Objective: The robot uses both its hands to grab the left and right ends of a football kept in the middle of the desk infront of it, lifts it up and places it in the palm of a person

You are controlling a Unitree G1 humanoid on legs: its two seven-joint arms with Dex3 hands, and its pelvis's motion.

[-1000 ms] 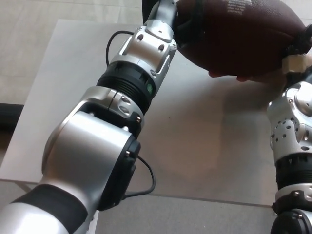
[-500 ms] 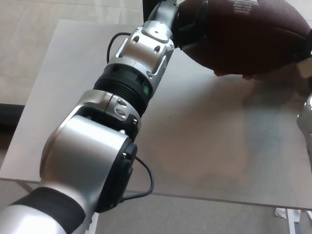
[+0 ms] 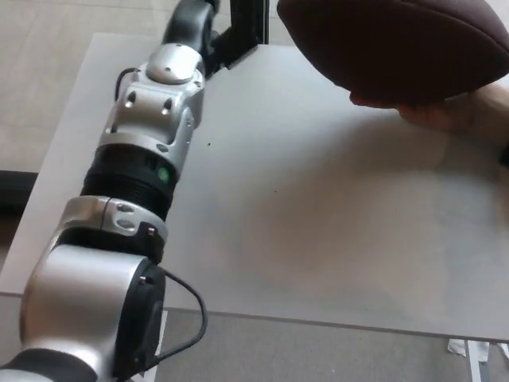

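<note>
I find the football (image 3: 406, 44) at the top right of my head view, a dark brown, pointed oval with a pebbled skin. It rests on a person's hand (image 3: 445, 111), whose fingers and palm show beneath its lower edge, above the far right part of the surface (image 3: 334, 215). No robot hand touches the ball. I can read no lettering on the ball from this side.

The left arm (image 3: 139, 167) runs up the left of the picture from the bottom edge toward the far left corner of the surface. It is built of smooth silver shells with black ribbed joints; a green light shows on one black collar, and a thin black cable loops beside the lowest joint. The left robot hand (image 3: 208, 36) is a black shape at the top, well apart from the ball; I cannot tell how far its fingers are spread. The right robot hand is out of my view.

The surface is pale grey, flat and matte.
</note>
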